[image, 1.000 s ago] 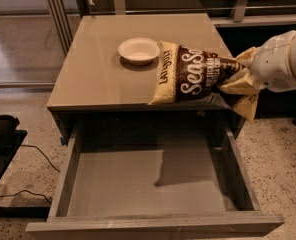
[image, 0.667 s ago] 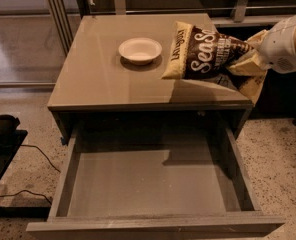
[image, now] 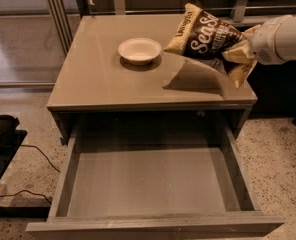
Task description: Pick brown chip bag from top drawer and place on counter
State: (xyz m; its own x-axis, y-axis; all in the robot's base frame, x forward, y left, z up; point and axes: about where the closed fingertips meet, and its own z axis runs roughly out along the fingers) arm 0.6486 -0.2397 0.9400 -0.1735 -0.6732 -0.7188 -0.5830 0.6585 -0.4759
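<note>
The brown chip bag (image: 204, 36), dark brown with cream edges and white "Sea Salt" lettering, hangs tilted in the air above the right half of the counter (image: 103, 76). Its shadow falls on the counter below it. My gripper (image: 240, 51) comes in from the right on a white arm and is shut on the bag's right end, which crumples around the fingers. The top drawer (image: 153, 181) is pulled fully open below the counter, and its flat grey bottom is bare.
A small white bowl (image: 139, 50) sits on the counter left of the bag. A dark object and cables (image: 8, 149) lie on the speckled floor at left. A glass partition and metal rails stand behind the cabinet.
The bag has moved back and to the right over the counter, away from the front edge. The arm has moved with it. The drawer and bowl have not moved.
</note>
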